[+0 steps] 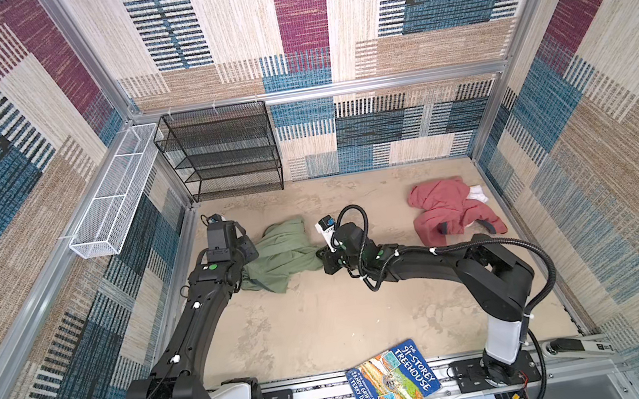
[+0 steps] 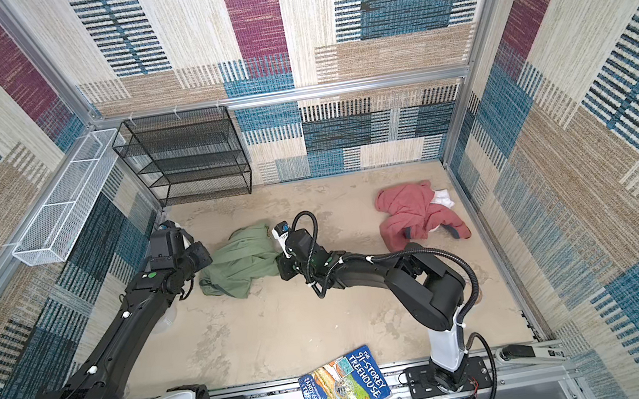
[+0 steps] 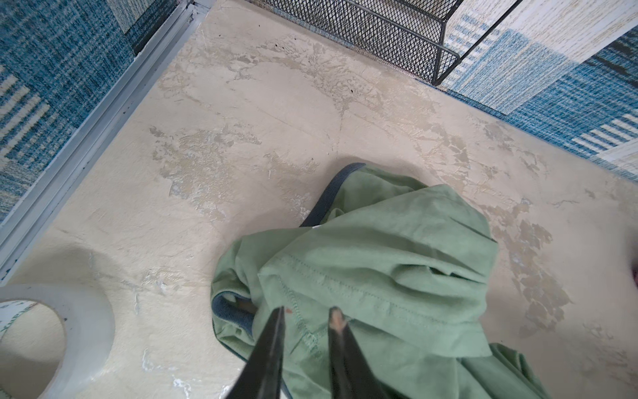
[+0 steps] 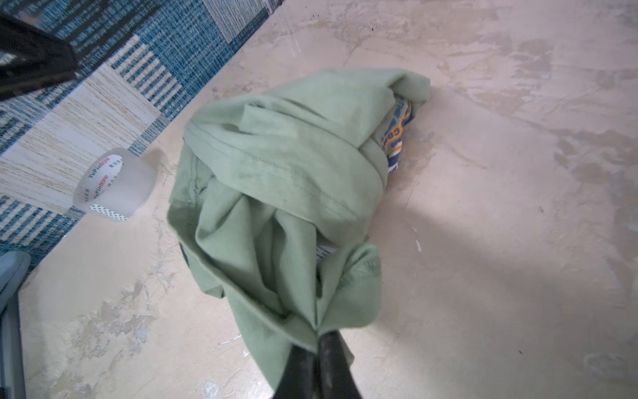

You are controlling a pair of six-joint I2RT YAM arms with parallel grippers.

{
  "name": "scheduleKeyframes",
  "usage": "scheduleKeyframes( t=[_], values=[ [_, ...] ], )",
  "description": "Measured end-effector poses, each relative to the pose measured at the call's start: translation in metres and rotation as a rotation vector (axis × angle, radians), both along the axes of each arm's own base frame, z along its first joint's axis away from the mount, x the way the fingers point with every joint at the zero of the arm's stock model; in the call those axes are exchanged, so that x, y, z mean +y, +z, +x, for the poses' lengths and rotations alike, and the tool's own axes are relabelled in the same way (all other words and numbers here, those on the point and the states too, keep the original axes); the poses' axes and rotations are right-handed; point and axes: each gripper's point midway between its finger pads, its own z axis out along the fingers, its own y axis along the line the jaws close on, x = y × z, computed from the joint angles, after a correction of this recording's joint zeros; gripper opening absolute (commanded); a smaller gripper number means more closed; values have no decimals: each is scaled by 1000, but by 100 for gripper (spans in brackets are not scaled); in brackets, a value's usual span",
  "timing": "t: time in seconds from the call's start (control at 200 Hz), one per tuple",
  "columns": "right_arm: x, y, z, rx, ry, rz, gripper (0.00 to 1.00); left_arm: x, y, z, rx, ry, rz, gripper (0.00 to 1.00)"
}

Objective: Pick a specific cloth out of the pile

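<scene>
Book [image 1: 392,381] lies closest, on the front rail, cover up. Past it is the bare table [image 1: 326,325].

Left gripper [image 3: 305,316]: narrow gap, empty, above a seamed fold of the cloth [image 1: 281,256]. Right gripper [image 4: 317,336]: closed tight, pinching a bunched edge of the same cloth.

The cloth is left of centre on the table, crumpled between the two grippers. Grey-blue trim [image 3: 328,193], white label [image 4: 324,250] and printed patch [image 4: 397,134] all show.

The pile [image 1: 438,222] is at back right, well apart from the cloth. It's a red garment [image 2: 407,208] with a white garment [image 1: 478,193] poking out on its far right side.

Tape roll [image 4: 115,184] sits by the left wall, near the cloth but not touching it.

Containers: a white wire basket [image 1: 111,194] with dividers is mounted on the left wall. A black mesh shelf rack [image 1: 219,151] stands in the back-left corner.
</scene>
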Motion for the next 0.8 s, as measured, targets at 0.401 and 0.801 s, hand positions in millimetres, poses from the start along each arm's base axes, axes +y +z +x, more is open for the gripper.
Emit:
scheduleKeyframes(
  t=[0.401, 0.801],
  values=[
    [12, 77, -8, -111, 34, 28, 0, -15, 22, -12, -30, -38, 9, 26],
    [52, 120, 19, -167, 82, 18, 0, -14, 52, -32, -72, -23, -9, 25]
  ],
)
